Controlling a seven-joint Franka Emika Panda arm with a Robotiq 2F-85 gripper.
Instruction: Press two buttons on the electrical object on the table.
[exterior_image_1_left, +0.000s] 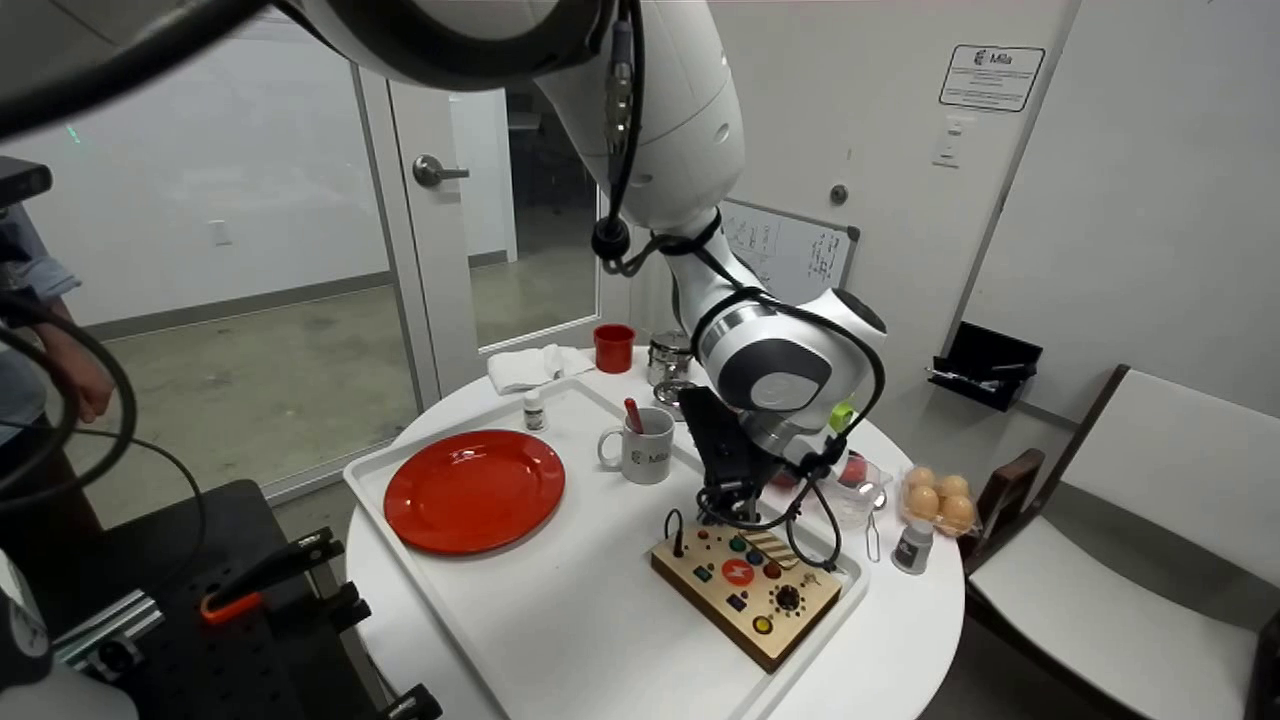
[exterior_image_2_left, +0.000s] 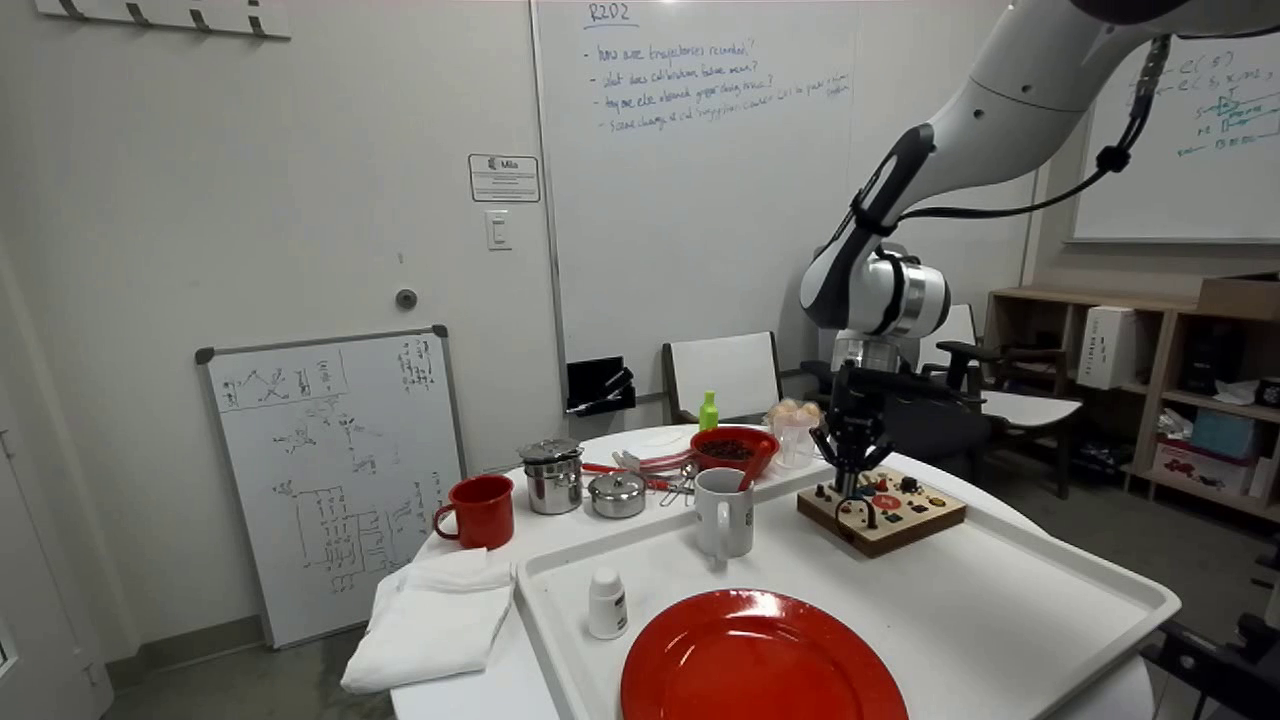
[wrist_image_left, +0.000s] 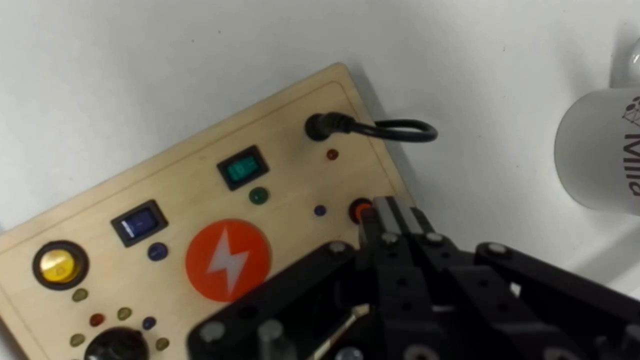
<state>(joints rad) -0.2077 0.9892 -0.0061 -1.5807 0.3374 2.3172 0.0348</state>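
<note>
In the wrist view the gripper (wrist_image_left: 397, 212) partly hides a red button (wrist_image_left: 357, 210); near the edge of the table (exterior_image_1_left: 905, 630), print on a jar (exterior_image_1_left: 912, 550) is illegibly small; an exterior view cuts off the red plate (exterior_image_2_left: 765, 665)

In an exterior view the camera stands above the table (exterior_image_1_left: 890, 640) and looks down across it toward a door (exterior_image_1_left: 440, 280), the arm (exterior_image_1_left: 670, 120) large along the top edge. In an exterior view the camera sits lower, the plate (exterior_image_2_left: 760, 670) nearest, and faces a large whiteboard (exterior_image_2_left: 700, 220); there the arm shows at the upper right. Both exterior views take in the same wall sign (exterior_image_2_left: 504, 178), table, tray (exterior_image_2_left: 1000, 600), plate, mug (exterior_image_2_left: 740, 500), board (exterior_image_2_left: 886, 503) and arm. In the wrist view the camera looks down from close up on board, mug and tray, all three shared with both exterior views, the gripper (wrist_image_left: 397, 212) at the bottom edge and the board cut off at left.
</note>
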